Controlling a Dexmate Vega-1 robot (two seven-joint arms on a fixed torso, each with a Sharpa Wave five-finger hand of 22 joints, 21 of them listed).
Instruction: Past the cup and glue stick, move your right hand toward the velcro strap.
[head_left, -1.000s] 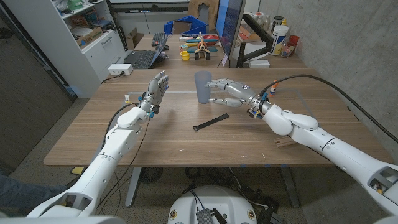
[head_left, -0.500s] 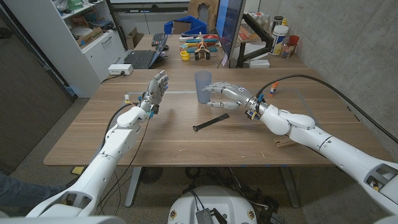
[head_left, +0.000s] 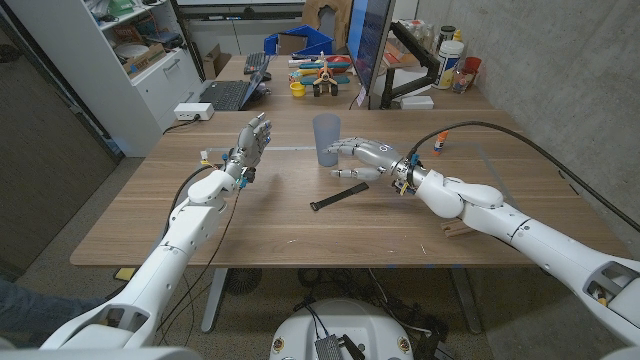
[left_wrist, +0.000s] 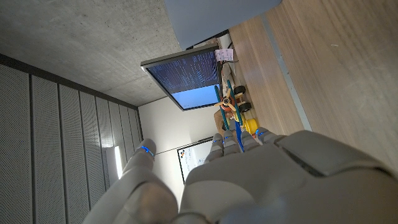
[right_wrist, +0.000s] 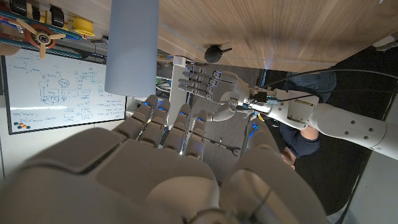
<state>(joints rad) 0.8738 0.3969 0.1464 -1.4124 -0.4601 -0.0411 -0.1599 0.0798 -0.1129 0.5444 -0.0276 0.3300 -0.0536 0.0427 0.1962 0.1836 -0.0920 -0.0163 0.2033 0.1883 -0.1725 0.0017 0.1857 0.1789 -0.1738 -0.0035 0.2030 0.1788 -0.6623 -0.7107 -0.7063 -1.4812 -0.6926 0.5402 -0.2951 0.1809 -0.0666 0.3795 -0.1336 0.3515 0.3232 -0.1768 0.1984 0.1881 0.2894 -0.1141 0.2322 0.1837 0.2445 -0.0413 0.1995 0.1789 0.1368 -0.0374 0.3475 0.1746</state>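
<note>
Right hand (head_left: 358, 157) hangs w/ fingers spread, holding nothing, just right of the cup (head_left: 327, 140) and just behind the velcro strap (head_left: 338, 196). Strap lies flat in front of the cup, untouched. Glue stick (head_left: 439, 144) stands well right of the cup, by the arm. Judged: reach still under way; the hand is still well above the strap. Left hand (head_left: 251, 141) is raised, open-fingered, left of the cup. Wooden table (head_left: 150, 215); monitor (head_left: 372, 40) and shelving (head_left: 140, 55) behind the cup.
</note>
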